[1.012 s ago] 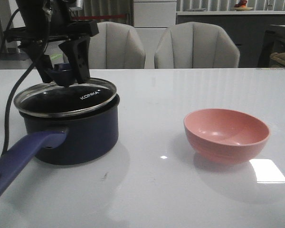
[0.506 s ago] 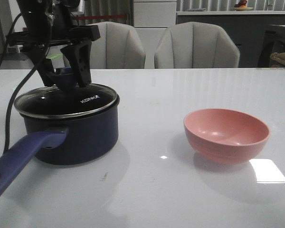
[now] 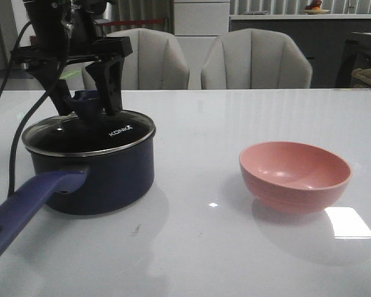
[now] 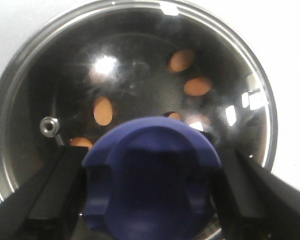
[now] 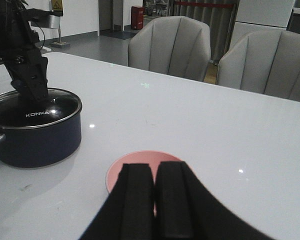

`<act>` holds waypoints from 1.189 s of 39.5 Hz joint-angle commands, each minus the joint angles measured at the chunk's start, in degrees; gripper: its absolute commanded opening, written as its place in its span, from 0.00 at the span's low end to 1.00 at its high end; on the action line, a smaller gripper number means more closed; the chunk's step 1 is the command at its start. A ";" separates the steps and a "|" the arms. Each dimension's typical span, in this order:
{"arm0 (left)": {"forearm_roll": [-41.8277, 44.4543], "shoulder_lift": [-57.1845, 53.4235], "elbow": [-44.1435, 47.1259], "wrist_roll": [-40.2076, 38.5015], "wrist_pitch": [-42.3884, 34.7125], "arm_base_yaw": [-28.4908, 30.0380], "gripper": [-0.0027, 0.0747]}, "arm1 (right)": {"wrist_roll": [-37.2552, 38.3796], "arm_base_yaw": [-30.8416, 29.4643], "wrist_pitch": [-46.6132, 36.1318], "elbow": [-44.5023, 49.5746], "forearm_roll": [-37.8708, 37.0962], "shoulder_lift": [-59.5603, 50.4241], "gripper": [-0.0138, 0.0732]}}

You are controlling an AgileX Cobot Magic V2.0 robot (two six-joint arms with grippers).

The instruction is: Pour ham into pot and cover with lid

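The dark navy pot (image 3: pixel 105 179) stands at the left, its purple-blue handle (image 3: pixel 25 207) pointing toward the front. The smoked-glass lid (image 3: pixel 89 133) sits level on its rim. Several orange-pink ham chunks (image 4: pixel 103 110) show through the glass on the pot's black floor. My left gripper (image 3: pixel 86 105) hangs over the lid with its fingers spread on either side of the blue knob (image 4: pixel 151 170), clear of it. My right gripper (image 5: pixel 155 172) is shut and empty, held back in front of the pink bowl (image 5: pixel 135 162); it is out of the front view.
The pink bowl (image 3: pixel 294 176) stands empty on the right of the white table (image 3: pixel 198 247). Two grey chairs (image 3: pixel 256 59) stand behind the far edge. The left arm's cable (image 3: pixel 12 154) hangs down beside the pot.
The lid, tilted and held above the pot a second ago, has come down flat onto the rim. The left fingers have spread apart off the knob.
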 commanded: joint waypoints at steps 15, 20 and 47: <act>0.18 -5.08 -8.98 0.02 2.23 -0.45 0.82 | -0.52 -0.01 -4.22 -1.55 0.32 0.51 0.35; 4.81 -8.81 -8.35 0.02 2.23 -0.45 0.82 | -0.52 -0.01 -4.22 -1.55 0.32 0.51 0.35; 7.97 -62.89 38.90 0.02 -23.78 3.76 0.82 | -0.52 -0.01 -4.22 -1.55 0.32 0.51 0.35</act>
